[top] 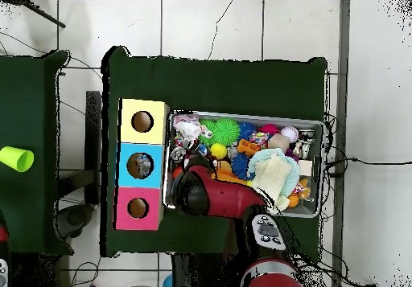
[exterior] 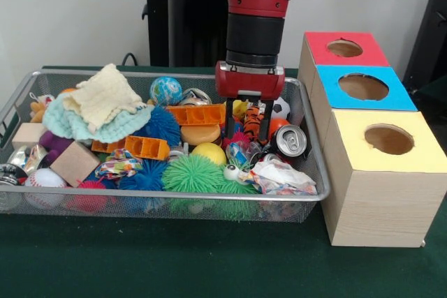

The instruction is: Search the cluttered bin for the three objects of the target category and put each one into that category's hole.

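The bin (exterior: 167, 197) of silver wire mesh is full of mixed toys and clutter; it also shows in the overhead view (top: 323, 163). My gripper (exterior: 247, 129) reaches down into the bin's right part. It is open, with one finger on each side of a small orange striped tiger toy (exterior: 252, 118). Whether the fingers touch the toy I cannot tell. The hole (exterior: 363, 86) in the blue-topped box is the middle of three boxes right of the bin, and shows in the overhead view (top: 140, 166). In the overhead view my arm (top: 213, 195) hides the gripper.
Near the gripper lie a soda can (exterior: 290, 141), a soccer ball (exterior: 280, 107), a yellow ball (exterior: 208, 153), orange blocks (exterior: 199, 114) and a green spiky ball (exterior: 193, 172). A pale cloth (exterior: 101, 99) covers the bin's left. Red-topped (exterior: 344, 48) and yellow-topped (exterior: 388, 139) boxes flank the blue one.
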